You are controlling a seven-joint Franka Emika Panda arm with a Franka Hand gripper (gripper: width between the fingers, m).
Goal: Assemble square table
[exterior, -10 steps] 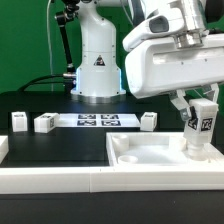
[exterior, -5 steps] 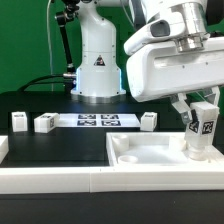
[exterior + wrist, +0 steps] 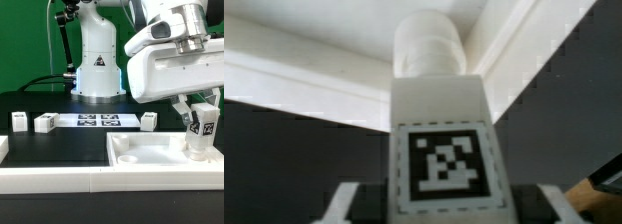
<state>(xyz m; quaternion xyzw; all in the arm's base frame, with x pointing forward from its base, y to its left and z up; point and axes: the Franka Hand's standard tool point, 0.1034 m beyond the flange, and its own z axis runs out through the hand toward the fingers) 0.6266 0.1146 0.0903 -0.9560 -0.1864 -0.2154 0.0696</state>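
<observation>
The square table top (image 3: 150, 158), a white tray with a raised rim, lies at the front on the exterior view's right. My gripper (image 3: 203, 112) is shut on a white tagged leg (image 3: 203, 130) and holds it upright over the top's near right corner. The leg's lower end touches or nearly touches the tray. In the wrist view the leg (image 3: 446, 110) fills the middle, its tag facing the camera, with the top's rim (image 3: 304, 80) behind it. Three more legs lie on the black surface: two at the left (image 3: 19, 122) (image 3: 45, 123) and one (image 3: 148, 121) near the middle.
The marker board (image 3: 97, 121) lies flat between the loose legs. The robot base (image 3: 98, 60) stands behind it. A long white rail (image 3: 50, 178) edges the front of the black surface. A small white piece (image 3: 3, 148) sits at the left edge.
The held leg has tilted or turned very slightly with the gripper. Nothing else has moved.
</observation>
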